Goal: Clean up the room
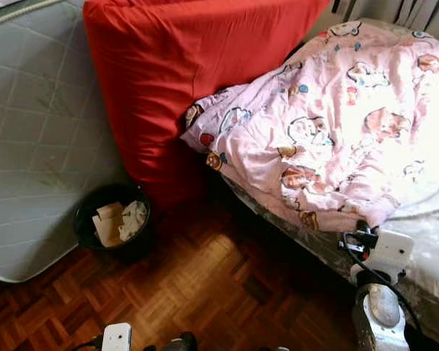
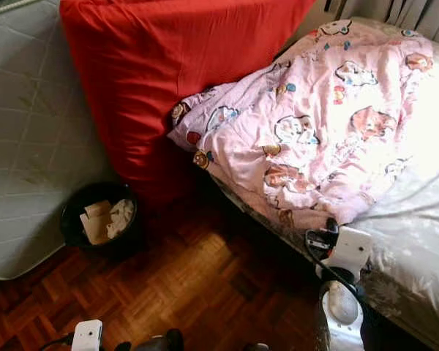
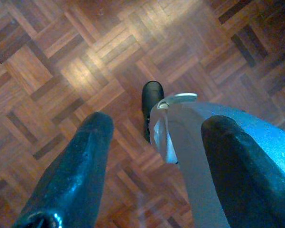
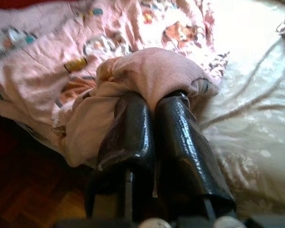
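Pink cartoon-print blanket lies crumpled over the left edge of the bed, its near corner hanging toward the parquet floor in the head views, with a red mattress cover propped at upper centre-left and a black bin of paper scraps below it. The right eye view repeats this layout. In the left wrist view, the left gripper hangs idle over the floor, fingers spread with nothing between them. In the right wrist view, the right gripper has its fingers pressed together, pinching a fold of the blanket's edge. The pinch looks shallow: a hard pull could slip the cloth free or drag the whole blanket onto the floor.
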Available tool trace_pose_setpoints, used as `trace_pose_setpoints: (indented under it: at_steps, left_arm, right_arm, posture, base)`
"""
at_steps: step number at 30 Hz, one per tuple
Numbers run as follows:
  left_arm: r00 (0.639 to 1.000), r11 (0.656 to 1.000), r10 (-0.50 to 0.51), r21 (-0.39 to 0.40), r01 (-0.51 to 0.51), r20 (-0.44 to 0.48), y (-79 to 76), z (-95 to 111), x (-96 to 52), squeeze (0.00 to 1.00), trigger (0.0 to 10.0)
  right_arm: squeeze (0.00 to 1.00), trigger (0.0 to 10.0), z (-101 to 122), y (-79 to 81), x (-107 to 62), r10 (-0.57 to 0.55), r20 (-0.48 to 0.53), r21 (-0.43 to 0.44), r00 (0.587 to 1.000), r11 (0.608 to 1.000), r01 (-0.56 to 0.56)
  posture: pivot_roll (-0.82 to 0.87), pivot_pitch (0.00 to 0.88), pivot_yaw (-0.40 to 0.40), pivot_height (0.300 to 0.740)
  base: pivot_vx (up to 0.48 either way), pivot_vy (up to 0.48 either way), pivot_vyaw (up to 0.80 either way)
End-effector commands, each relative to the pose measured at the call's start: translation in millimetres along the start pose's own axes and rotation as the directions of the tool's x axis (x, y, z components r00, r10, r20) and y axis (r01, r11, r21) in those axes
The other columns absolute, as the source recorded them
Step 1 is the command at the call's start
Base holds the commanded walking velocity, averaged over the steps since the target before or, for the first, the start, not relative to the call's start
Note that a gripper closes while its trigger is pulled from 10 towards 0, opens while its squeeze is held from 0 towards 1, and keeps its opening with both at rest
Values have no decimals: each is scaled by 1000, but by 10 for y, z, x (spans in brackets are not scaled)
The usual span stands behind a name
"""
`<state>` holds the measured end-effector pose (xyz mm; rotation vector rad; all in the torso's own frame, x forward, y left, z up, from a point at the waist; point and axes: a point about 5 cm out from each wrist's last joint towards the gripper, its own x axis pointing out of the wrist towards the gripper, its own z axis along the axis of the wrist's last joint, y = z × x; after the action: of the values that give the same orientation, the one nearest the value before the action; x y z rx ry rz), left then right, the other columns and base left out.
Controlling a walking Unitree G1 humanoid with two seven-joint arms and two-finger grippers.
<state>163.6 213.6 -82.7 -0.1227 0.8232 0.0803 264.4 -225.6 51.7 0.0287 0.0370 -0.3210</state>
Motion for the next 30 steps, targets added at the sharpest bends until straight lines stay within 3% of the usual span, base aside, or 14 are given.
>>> trace_pose_setpoints:
  at_steps: [1, 8, 16, 22, 30]
  left_arm:
    - [998, 1000, 12, 4, -12, -55, 45, -130, -45, 0, 10000]
    - [998, 1000, 10, 7, -10, -62, 29, -135, -40, 0, 10000]
    - [998, 999, -8, 33, 11, -69, 5, -146, -40, 0, 10000]
    - [997, 999, -12, 36, 15, -70, 2, -150, -42, 0, 10000]
    - [997, 998, -17, 54, 21, -70, -9, -141, -36, 0, 10000]
  right_arm:
    - [0, 10000, -192, -76, -66, -34, -102, -18, 994, 999, 32]
    - [0, 10000, -418, -208, -158, -103, -232, -40, 967, 995, 97]
    - [0, 10000, -843, -335, -368, -169, -486, -126, 858, 984, 123]
    - [0, 10000, -1015, -348, -502, -163, -567, -147, 807, 984, 96]
    - [0, 10000, -1114, -370, -586, -166, -610, -161, 775, 983, 83]
  posture:
    - [24, 210, 6, 740]
    - [24, 205, 6, 740]
    - [19, 193, 9, 740]
    - [20, 192, 11, 740]
    - [20, 196, 12, 740]
  base:
    - [0, 0, 0]
    - [0, 0, 0]
    - [0, 0, 0]
    - [0, 0, 0]
    - [0, 0, 0]
